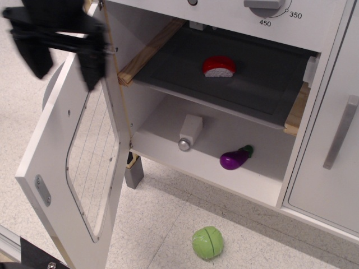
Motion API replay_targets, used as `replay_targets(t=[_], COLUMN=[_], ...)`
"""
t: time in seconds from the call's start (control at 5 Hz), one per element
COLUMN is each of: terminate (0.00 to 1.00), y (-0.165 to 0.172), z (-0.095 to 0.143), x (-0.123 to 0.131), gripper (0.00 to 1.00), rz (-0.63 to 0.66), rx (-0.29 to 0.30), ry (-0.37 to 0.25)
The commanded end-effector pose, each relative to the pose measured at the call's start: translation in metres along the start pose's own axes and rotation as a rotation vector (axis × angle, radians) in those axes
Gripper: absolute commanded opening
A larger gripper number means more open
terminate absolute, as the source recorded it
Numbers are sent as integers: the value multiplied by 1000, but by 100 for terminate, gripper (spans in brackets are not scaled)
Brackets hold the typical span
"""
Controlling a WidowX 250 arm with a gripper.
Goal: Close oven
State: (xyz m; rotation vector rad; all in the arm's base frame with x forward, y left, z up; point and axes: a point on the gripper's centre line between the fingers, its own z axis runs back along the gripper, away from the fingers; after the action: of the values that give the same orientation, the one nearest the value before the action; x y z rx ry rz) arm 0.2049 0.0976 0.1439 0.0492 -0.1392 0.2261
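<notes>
We find the oven (pixel 235 106) filling the upper right of the view, standing on a pale tiled floor; no counter shows, so its edges and corners give us nothing to place things by. Its door (pixel 76 151) hangs wide open, swung out to the left on its hinge, windowed face turned inward toward the cavity. Our pincer (pixel 60 64) hovers at the upper left, just over the top of the door, prongs spread and holding nothing, though it is blurred and we cannot tell whether it touches the panel. We judge the chief risk to be a push applied too near the hinge or too high on the edge: the prongs could slide off the top, or straddle the panel and jam as it swings. A second risk is the tray (pixel 235 84), which seems to jut slightly past the frame; if so, the door would stop short against it. The white block (pixel 190 131) lies near the front lip of the lower shelf and might catch the door too. The eggplant (pixel 236 157) sits about as near the lip, the red piece (pixel 219 66) rests well back on the tray, and the green ball (pixel 207 242) lies on the floor, probably outside the door's arc.
</notes>
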Motion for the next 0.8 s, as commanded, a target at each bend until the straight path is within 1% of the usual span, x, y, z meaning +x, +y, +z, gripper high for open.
replay_targets(t=[0.0,0.2,0.4,0.6], terminate=[0,0,0,0], y=[20,10,-1,-21], z=[-22,-34,-42,-50], x=[11,15,16,18], gripper=[100,100,100,100], rz=[97,141,154,219], rx=[74,45,76,67], ry=[-40,-6,3,11])
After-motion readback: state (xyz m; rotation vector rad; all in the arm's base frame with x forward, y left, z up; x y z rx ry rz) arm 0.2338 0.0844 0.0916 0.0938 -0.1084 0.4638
